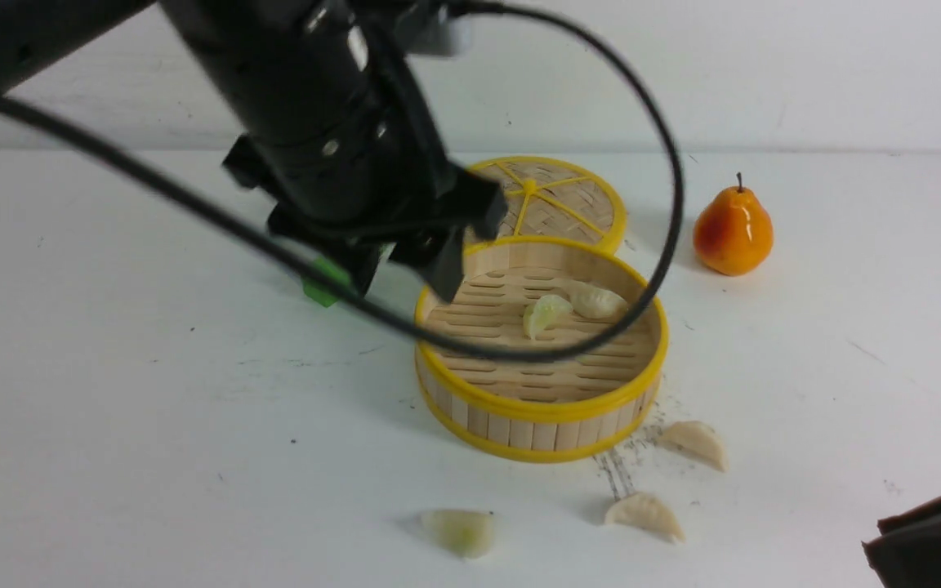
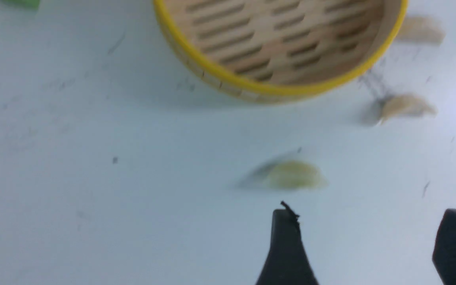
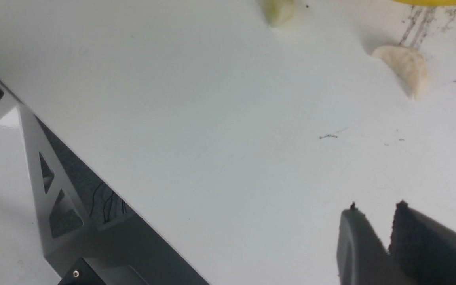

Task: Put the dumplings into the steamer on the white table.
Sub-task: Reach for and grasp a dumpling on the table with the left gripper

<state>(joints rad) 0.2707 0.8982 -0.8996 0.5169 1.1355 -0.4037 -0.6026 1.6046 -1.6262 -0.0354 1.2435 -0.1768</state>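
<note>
Dumplings: two sit in the steamer [image 1: 541, 408], three lie on the table just in front of it. Left gripper [image 2: 364, 241], spread and empty, should straddle the greenish dumpling [image 2: 293, 175] squarely before closing.

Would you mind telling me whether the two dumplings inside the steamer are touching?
Touching. The front view shows the greenish dumpling and the white dumpling meeting, no slats between them, in the steamer.

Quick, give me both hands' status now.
Left hand: open, holding nothing.
Right hand: nearly closed, holding nothing.
</note>
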